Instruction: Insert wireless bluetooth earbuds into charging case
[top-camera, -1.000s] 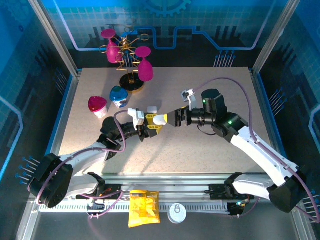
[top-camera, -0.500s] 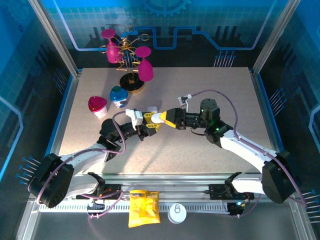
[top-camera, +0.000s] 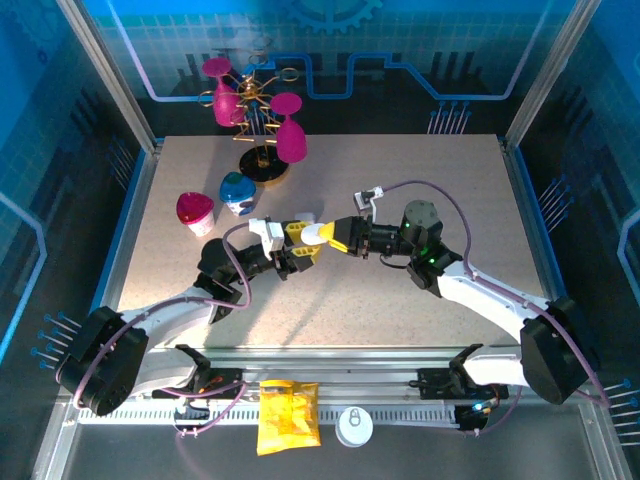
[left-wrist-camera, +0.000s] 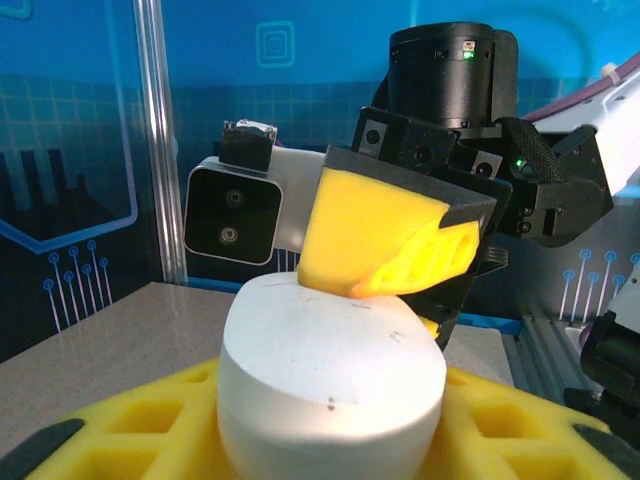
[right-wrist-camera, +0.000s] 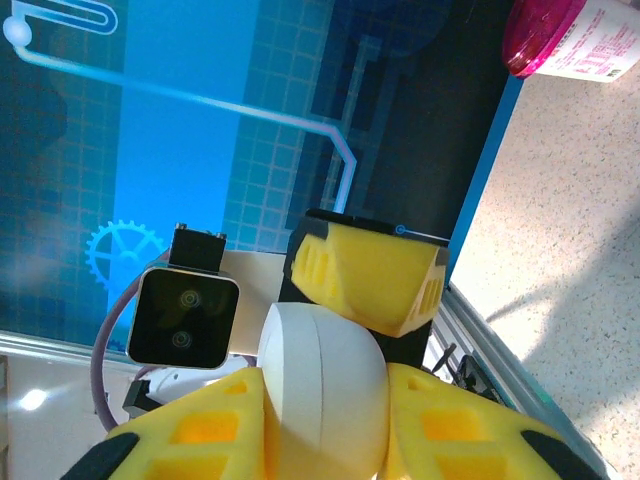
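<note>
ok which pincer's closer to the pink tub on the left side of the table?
Left. The left pincer sits to the right of the pink tub and slightly nearer the arm bases. The right pincer meets it from the far side, further right.

I see bare tabletop (top-camera: 450, 180) across the right half and in the near strip between my 2 arms, left gripper (top-camera: 307, 240) and right gripper (top-camera: 324, 236) tip to tip blocking mid-table, cup stand (top-camera: 262, 168), blue cup (top-camera: 236, 193) and pink pot (top-camera: 194, 211) crowding the back-left corner

Bright overhead light; I see soft shadows on the table (top-camera: 420, 170). Wrist views: charging case (left-wrist-camera: 330, 380) sharp, backgrounds softer.
</note>
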